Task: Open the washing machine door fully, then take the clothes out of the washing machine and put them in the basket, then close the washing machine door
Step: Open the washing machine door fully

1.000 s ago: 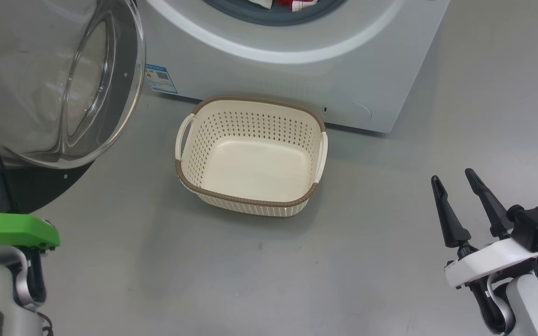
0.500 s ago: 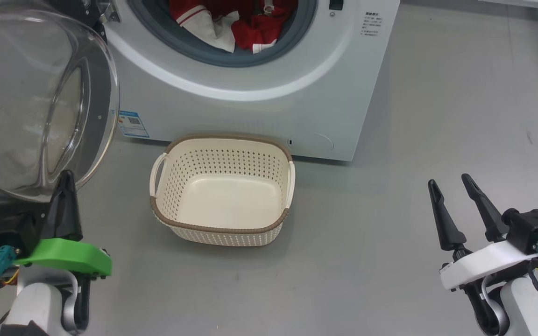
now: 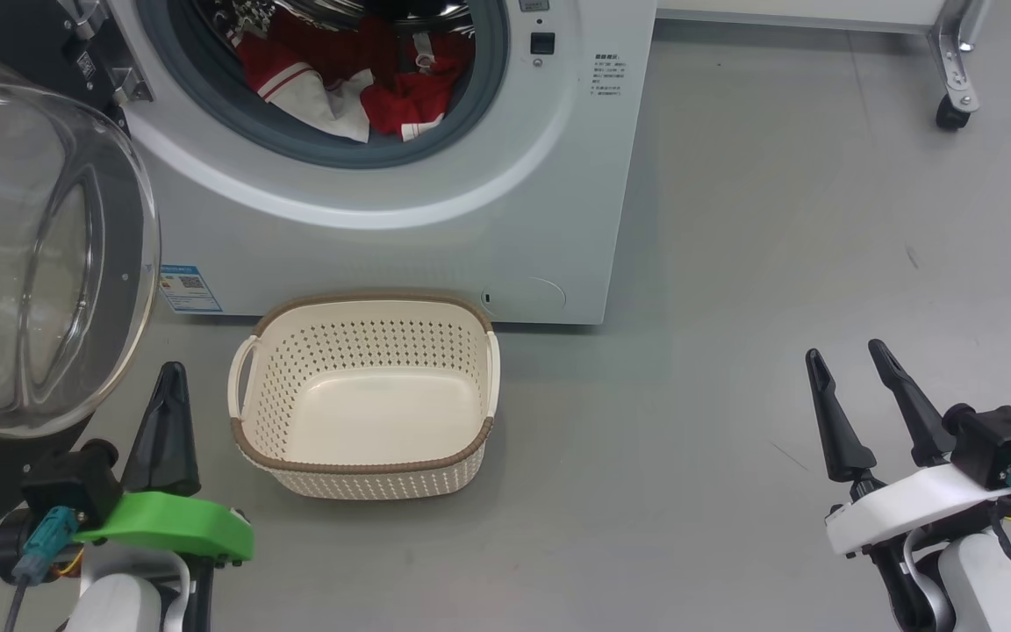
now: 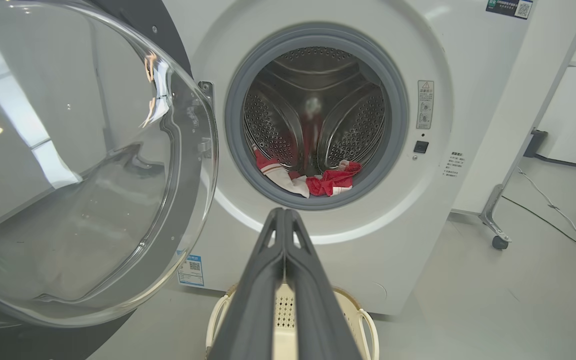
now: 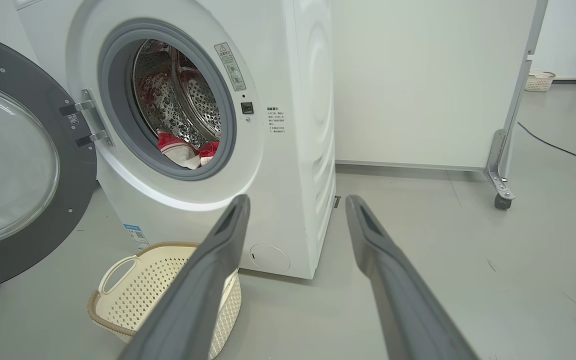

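Tilt of my head camera now shows the clothes waiting in the washing machine, at 12 o'clock from the empty basket; left claw pinched shut, right claw spread, both empty.

Grey floor is spreading everywhere, reflecting soft light. At one o'clock a white panel is standing on a caster; at two o'clock a black cable is trailing along it.
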